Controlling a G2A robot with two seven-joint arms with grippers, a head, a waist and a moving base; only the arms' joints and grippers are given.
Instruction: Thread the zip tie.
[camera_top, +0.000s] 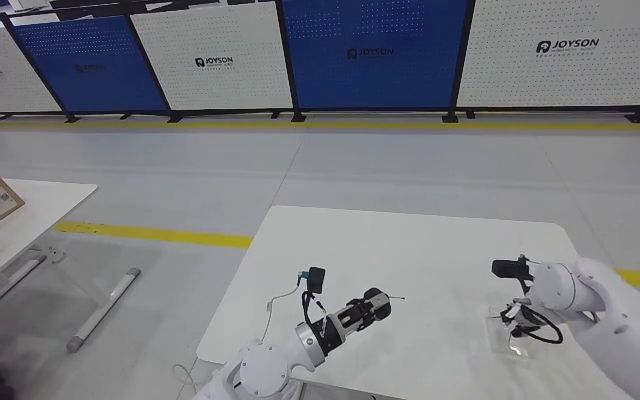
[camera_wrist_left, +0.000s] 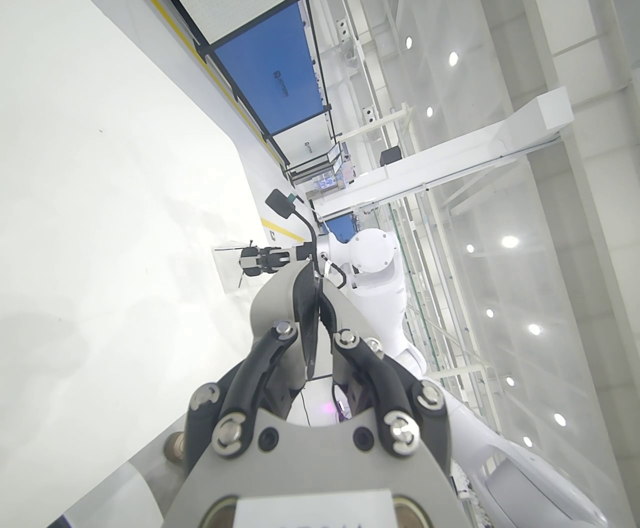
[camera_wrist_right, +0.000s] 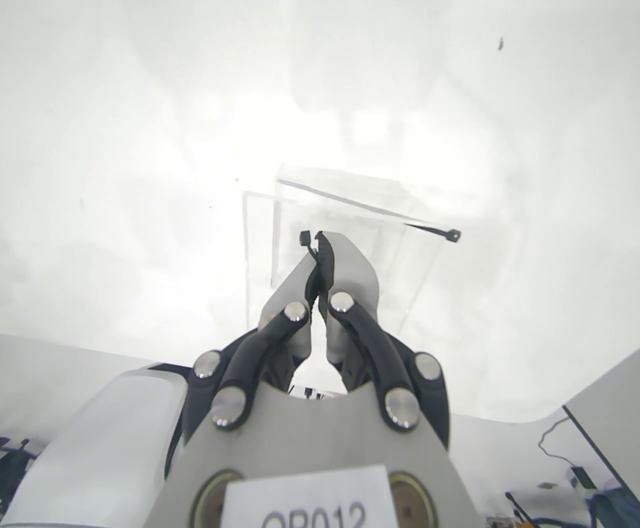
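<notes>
Two ties are seen at the clear box (camera_wrist_right: 260, 240), which stands on the right part of the table (camera_top: 420, 250). One zip tie (camera_wrist_right: 304, 236) is pinched just below its head between the closed fingers of the right gripper (camera_wrist_right: 320, 245), which is held over the box. The second tie (camera_wrist_right: 370, 209) is laid across the box's top, its head past one edge. The left gripper (camera_wrist_left: 312, 275) is held above the table's near middle, well apart from the box. Its fingers are pressed together, and a thin dark strip (camera_top: 399, 297) appears to be clamped between them, jutting beyond the tips.
</notes>
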